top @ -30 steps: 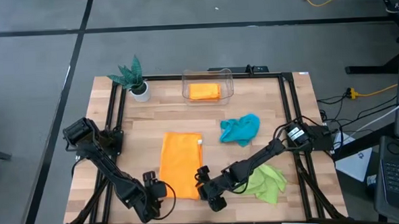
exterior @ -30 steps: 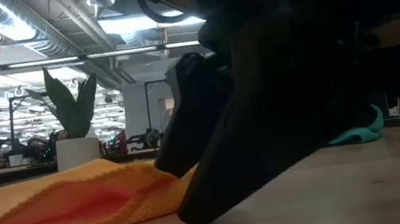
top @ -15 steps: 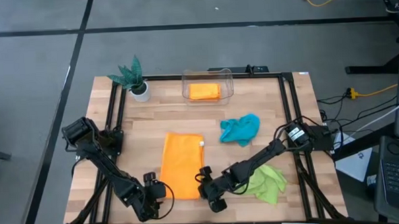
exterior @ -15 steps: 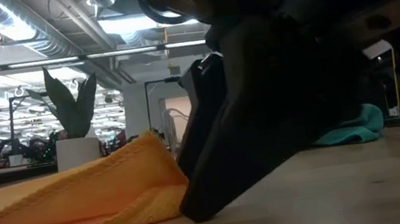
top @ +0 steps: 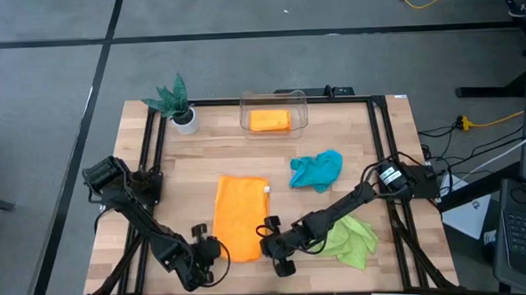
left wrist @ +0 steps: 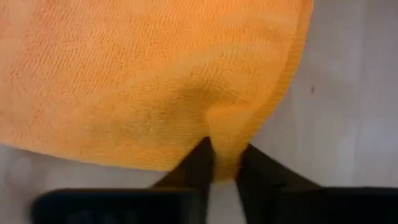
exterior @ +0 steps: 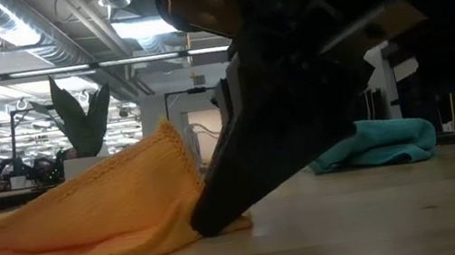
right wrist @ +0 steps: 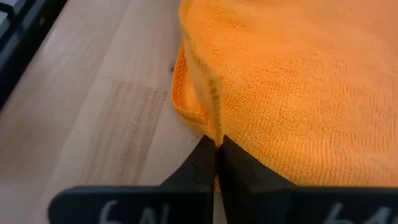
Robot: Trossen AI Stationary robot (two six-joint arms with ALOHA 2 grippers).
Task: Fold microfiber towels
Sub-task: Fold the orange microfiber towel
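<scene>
1. An orange towel (top: 239, 214) is spread on the wooden table (top: 379, 151), near its front edge, between the 2 grippers.
2. Its near left corner is pinched by the left gripper (left wrist: 225, 163), fingers closed on a fold of cloth.
3. Its near right corner is pinched by the right gripper (right wrist: 216, 152), fingers pressed together on the hem.
4. A teal towel (top: 316, 170) and a green towel (top: 351, 239) are seen crumpled to the right.
5. A 2nd orange towel (top: 269, 120) is held in a clear tray (top: 300, 103) at the far edge.
</scene>
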